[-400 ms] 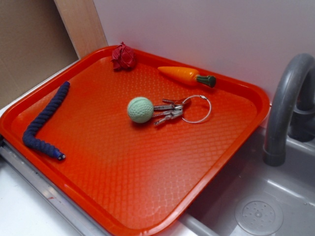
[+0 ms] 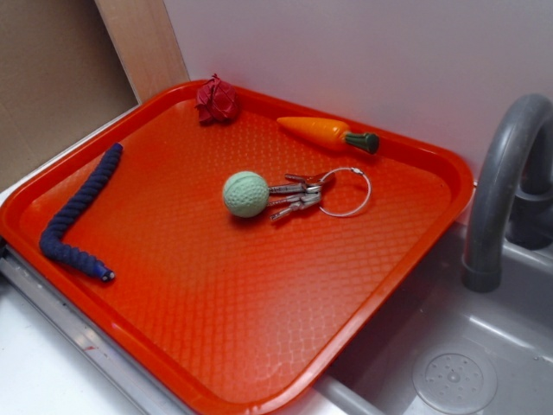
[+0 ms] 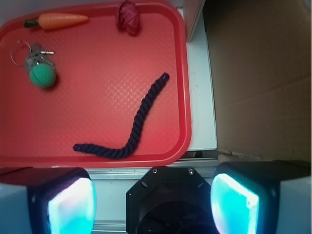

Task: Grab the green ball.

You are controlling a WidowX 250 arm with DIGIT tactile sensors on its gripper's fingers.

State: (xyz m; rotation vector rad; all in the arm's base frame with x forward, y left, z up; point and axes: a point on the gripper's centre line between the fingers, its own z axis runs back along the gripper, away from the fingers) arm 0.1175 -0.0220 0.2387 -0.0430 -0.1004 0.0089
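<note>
The small pale mint-green ball with a ribbed, knitted-looking surface [image 2: 246, 193] is seen near the middle of the red plastic tray with a textured floor [image 2: 462, 177]. It is touched on one side by the bunch of silver metal keys on a wire ring [image 2: 298, 197]. Compared with the exterior picture from a moment earlier, no shift is found in the ball, the keys or anything else on the tray. No arm is shown in that view, so the ball is judged to be untouched.

In the wrist view the gripper [image 3: 153, 192] is seen at the bottom edge, held high over the near rim of the tray [image 3: 181, 73]. Its two glowing cyan pads [image 3: 70, 202] are spread wide apart and nothing is held between them. The ball [image 3: 42, 76] is found towards the upper left of this view, well apart from the gripper, with the keys [image 3: 35, 53] just beyond it.

The approach is therefore judged to be barely begun. A travel across the tray and a descent are needed. The dark blue twisted rope [image 3: 136, 126] is passed on the way, and the keys could be caught along with the ball. The orange toy carrot [image 3: 61, 20] and the dark red wrinkly lump [image 3: 128, 17] are left at the far rim.
</note>
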